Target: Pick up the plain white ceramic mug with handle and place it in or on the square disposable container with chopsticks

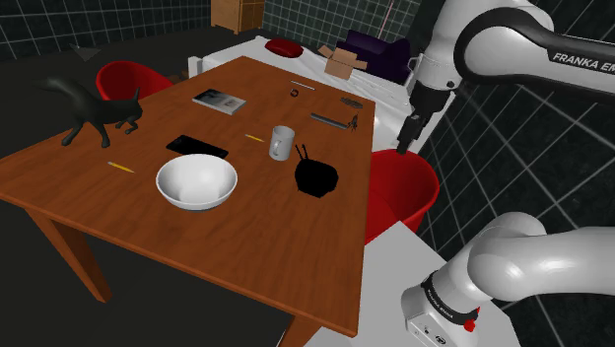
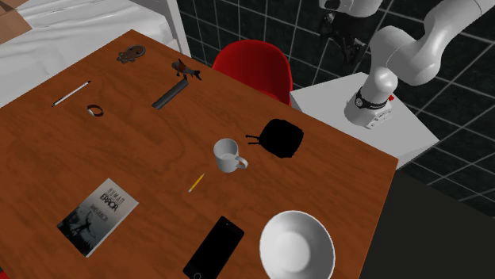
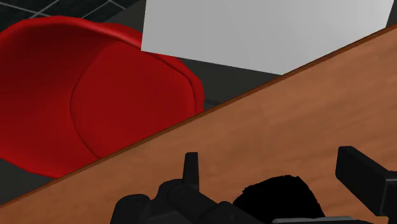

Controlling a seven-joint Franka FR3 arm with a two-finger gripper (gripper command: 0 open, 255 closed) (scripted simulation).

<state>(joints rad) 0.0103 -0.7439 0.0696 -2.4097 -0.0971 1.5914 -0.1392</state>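
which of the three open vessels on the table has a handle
The small mug, standing beside the black container. The big white bowl and the container have no handle.

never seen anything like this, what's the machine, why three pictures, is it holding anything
It is a white robot arm on a box stand, ending in a black two-finger gripper. One picture looks down from beside the stand, one from across the table, one from a camera on the hand. On the table stand a white mug, a black container with chopsticks and a white bowl; a book and phone lie nearby. The gripper is open, near a red chair, holding nothing.
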